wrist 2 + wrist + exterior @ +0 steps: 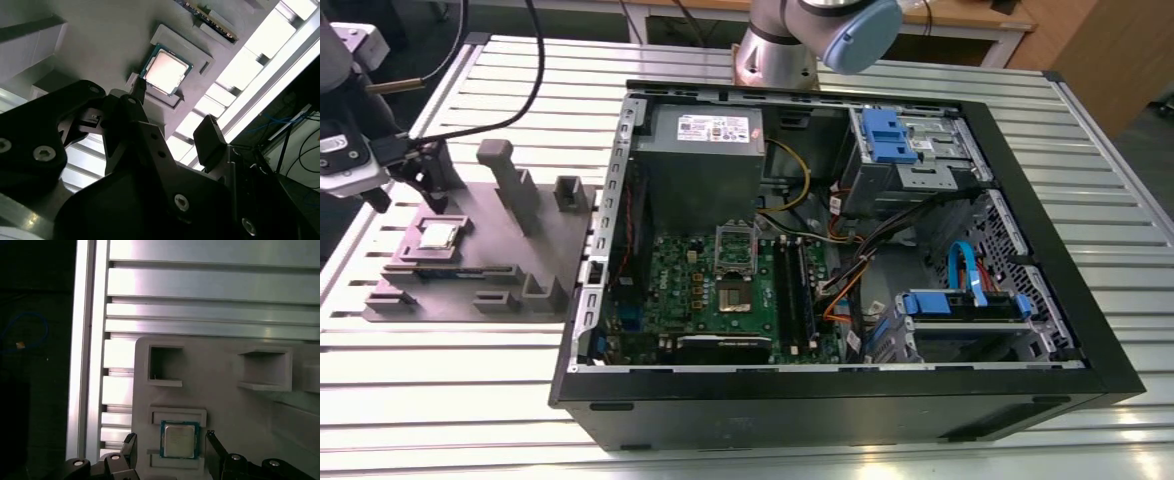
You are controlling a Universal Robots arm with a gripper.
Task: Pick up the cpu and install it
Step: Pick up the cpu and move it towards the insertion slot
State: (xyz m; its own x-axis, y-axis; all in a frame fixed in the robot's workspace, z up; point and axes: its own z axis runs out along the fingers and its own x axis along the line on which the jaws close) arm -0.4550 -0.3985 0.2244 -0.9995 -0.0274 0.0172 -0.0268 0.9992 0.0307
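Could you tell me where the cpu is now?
The cpu lies in a recess of the grey fixture at the exterior view's left, outside the computer case, near the open gripper.

cpu point(440, 236): small flat square, silvery metal top up, darker rim. Lies flat, seemingly fully seated, in a recess of the grey holder block point(487, 255), at 9 o'clock in the exterior view.

One cpu point(440, 236), one grey holder point(494, 255), one computer case point(854, 405), one motherboard point(707, 290), two blue drive brackets point(885, 135) point(961, 303).
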